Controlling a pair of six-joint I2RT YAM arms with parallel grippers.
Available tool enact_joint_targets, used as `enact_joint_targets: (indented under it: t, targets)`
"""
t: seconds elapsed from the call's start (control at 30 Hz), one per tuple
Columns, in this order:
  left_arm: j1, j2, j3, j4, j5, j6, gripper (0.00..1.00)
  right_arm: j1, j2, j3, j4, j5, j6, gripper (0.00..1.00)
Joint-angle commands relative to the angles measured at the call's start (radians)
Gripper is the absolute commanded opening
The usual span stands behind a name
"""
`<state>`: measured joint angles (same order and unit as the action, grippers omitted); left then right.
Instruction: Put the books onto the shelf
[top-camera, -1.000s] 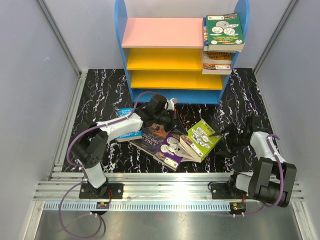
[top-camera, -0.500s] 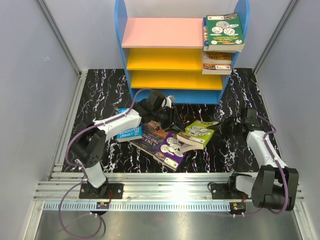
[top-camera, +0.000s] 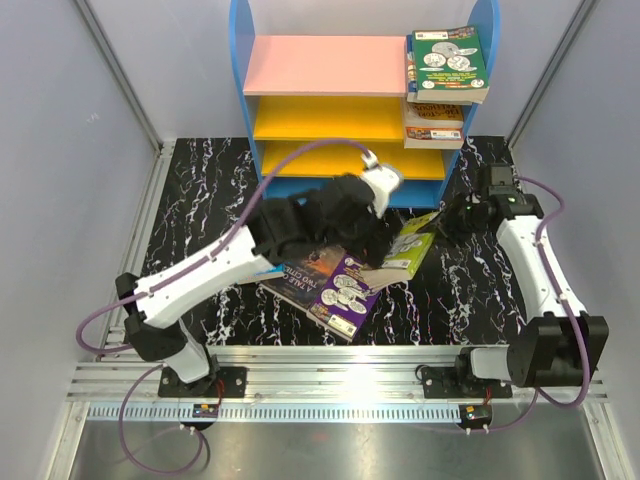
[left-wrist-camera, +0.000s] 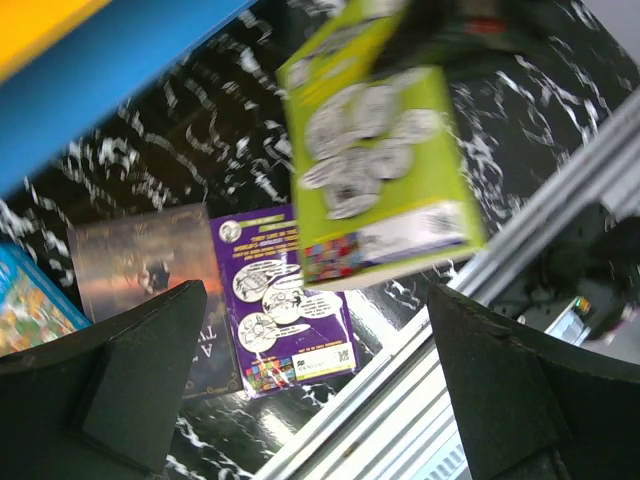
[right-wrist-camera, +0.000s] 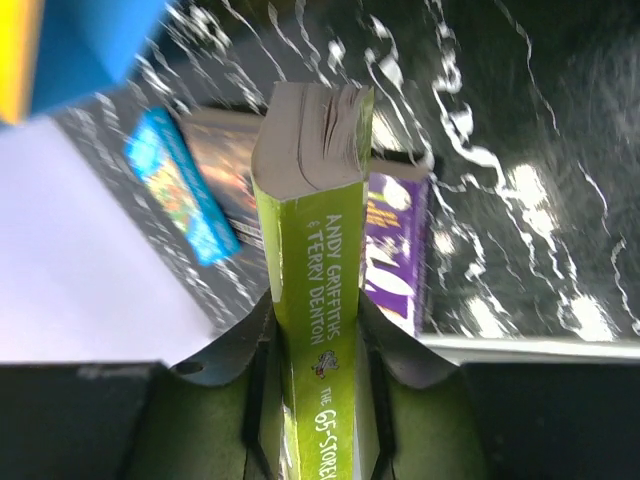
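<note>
Above the table (top-camera: 200, 180), the lime book (top-camera: 408, 248) has come off the floor books and hangs tilted just before the shelf (top-camera: 320, 65). The left gripper (top-camera: 372, 235) has let go and the right gripper (top-camera: 445, 220) has clamped on, so shelving likely falls to the right arm.

From the left wrist, the jaws stand spread wide and empty; the purple book (left-wrist-camera: 285, 320), brown book (left-wrist-camera: 140, 265) and blue book (left-wrist-camera: 25, 300) lie below.

From the right wrist, the fingers (right-wrist-camera: 400, 365) pinch the lime book's spine.
</note>
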<state>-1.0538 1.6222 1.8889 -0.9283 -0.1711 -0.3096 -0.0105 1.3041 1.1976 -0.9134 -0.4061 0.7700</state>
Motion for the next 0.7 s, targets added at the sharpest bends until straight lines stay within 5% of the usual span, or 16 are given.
enact_joint_targets:
  t: [0.0, 0.3, 0.67]
  targets:
    - [-0.139, 0.025, 0.047, -0.083, -0.215, 0.185, 0.99, 0.058, 0.049, 0.071, -0.107, 0.043, -0.034, 0.0]
    - [-0.307, 0.202, 0.14, -0.069, -0.242, 0.234, 0.99, 0.145, 0.099, 0.118, -0.128, 0.021, -0.012, 0.0]
    - [-0.316, 0.326, 0.213, -0.089, -0.108, 0.247, 0.96, 0.167, 0.109, 0.163, -0.163, -0.007, -0.026, 0.0]
